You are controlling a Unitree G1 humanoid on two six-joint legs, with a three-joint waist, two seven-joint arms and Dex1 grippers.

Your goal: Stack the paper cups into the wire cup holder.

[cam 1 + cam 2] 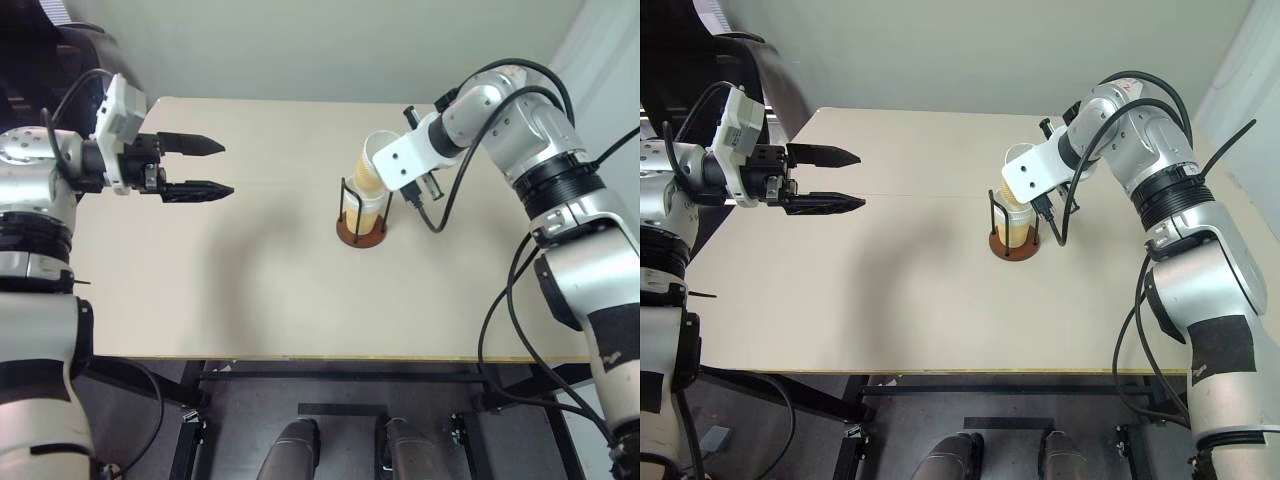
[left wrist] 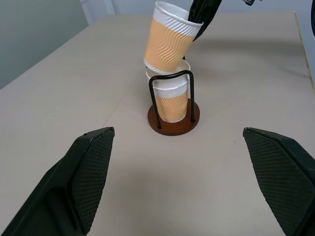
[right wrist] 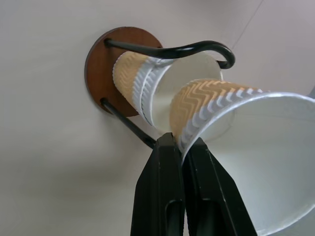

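Note:
The wire cup holder (image 1: 360,234) stands on its reddish-brown disc at mid-table, with two nested paper cups (image 2: 171,101) inside its black loops. A third paper cup (image 2: 170,39) hangs tilted above them, its bottom at the mouth of the upper nested cup. My right gripper (image 3: 183,146) is shut on that cup's white rim (image 3: 256,162), one finger inside and one outside. My left gripper (image 1: 203,167) stands open well to the left of the holder, above the table, pointing toward it with nothing between its fingers.
The beige table (image 1: 250,290) has bare room all around the holder. Its front edge (image 1: 330,357) runs below, and a pale wall lies behind its far edge. A black cable (image 1: 440,215) hangs from my right wrist close beside the holder.

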